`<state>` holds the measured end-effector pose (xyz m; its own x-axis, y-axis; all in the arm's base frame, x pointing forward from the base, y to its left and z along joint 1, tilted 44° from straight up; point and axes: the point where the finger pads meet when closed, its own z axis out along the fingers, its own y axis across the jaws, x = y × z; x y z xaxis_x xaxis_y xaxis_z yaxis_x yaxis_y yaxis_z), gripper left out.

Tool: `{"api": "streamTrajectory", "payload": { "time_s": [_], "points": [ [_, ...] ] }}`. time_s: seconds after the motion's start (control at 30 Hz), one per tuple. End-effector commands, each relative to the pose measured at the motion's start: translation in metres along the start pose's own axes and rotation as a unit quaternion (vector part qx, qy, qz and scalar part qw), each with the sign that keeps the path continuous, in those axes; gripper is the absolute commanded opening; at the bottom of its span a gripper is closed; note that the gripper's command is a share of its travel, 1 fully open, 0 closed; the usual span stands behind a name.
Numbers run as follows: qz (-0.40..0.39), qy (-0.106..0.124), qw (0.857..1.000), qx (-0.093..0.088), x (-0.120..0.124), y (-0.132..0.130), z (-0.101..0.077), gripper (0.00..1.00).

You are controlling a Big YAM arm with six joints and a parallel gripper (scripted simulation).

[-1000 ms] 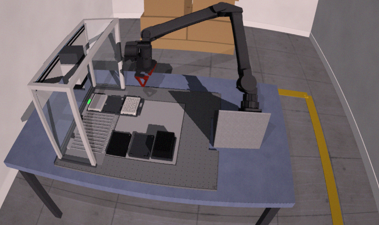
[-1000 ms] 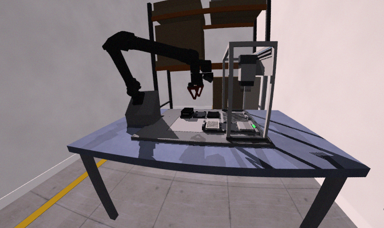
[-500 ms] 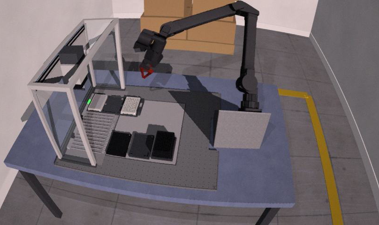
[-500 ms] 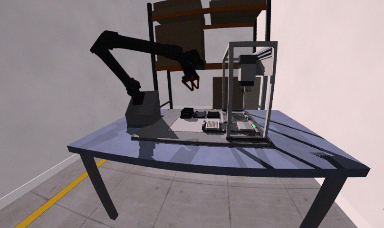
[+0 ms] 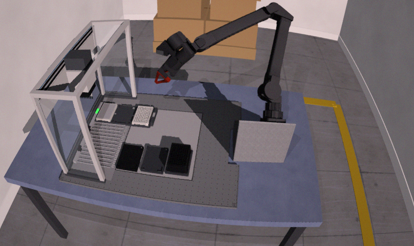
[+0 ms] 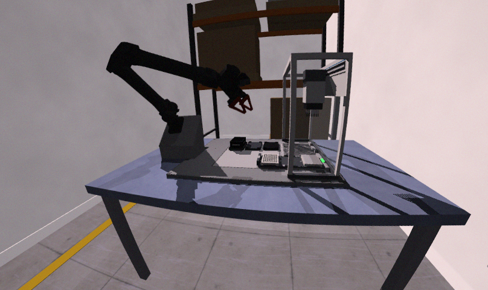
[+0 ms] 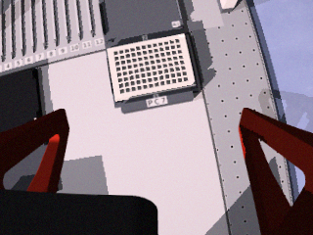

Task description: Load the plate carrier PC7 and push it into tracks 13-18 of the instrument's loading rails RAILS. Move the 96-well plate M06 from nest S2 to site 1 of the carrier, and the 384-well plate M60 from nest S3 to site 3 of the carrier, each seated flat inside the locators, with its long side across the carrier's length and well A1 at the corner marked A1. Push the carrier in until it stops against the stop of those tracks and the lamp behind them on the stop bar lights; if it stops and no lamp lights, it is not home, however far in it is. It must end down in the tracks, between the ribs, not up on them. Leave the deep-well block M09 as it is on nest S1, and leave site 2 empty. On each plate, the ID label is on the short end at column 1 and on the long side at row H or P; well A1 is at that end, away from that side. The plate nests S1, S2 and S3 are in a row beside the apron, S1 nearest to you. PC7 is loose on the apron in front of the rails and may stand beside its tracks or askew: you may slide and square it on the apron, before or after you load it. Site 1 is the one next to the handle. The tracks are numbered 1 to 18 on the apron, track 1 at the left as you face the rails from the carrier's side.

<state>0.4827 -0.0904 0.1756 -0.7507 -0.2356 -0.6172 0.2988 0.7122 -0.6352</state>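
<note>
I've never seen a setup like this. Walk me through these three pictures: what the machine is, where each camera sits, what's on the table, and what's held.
The machine is one black arm with a red two-fingered gripper. One picture looks down from above, one from the side, and one from the arm's wrist, past its red fingers.

On the table stands a framed instrument with ribbed rails. A carrier with two pale plates sits beside the rails, and a green lamp glows behind it. Nearby are three dark nests; the rightmost carries a black block.

The gripper is open, raised, and holds nothing.
</note>
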Motion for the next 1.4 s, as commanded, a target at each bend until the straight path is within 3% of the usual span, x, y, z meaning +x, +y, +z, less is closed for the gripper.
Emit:
{"api": "streamTrajectory", "payload": {
  "time_s": [0.0,0.03,0.07,0.13,0.37,0.4,0.43,0.47,0.6,0.77,1.37],
  "points": [
    [-0.015,-0.044,0.999,0.012,-0.015,-0.012,-0.003,1.00],
    [-0.015,-0.044,0.999,0.012,-0.015,-0.012,-0.003,1.00],
    [-0.023,-0.057,0.998,0.006,-0.015,-0.002,-0.004,1.00],
    [-0.016,-0.084,0.996,0.012,-0.015,-0.012,-0.004,1.00],
    [-0.027,-0.167,0.986,0.007,-0.008,-0.004,0.002,1.00],
    [-0.027,-0.171,0.985,0.007,-0.011,-0.003,0.005,1.00],
    [-0.013,-0.187,0.982,0.014,-0.039,-0.011,0.005,1.00],
    [-0.017,-0.193,0.981,0.007,-0.045,-0.002,0.002,1.00],
    [-0.017,-0.193,0.981,0.008,-0.051,0.000,0.008,1.00],
    [-0.013,-0.186,0.982,0.015,-0.061,-0.004,0.027,1.00],
    [-0.022,-0.179,0.984,0.007,-0.104,0.018,0.067,1.00]
  ]
}}
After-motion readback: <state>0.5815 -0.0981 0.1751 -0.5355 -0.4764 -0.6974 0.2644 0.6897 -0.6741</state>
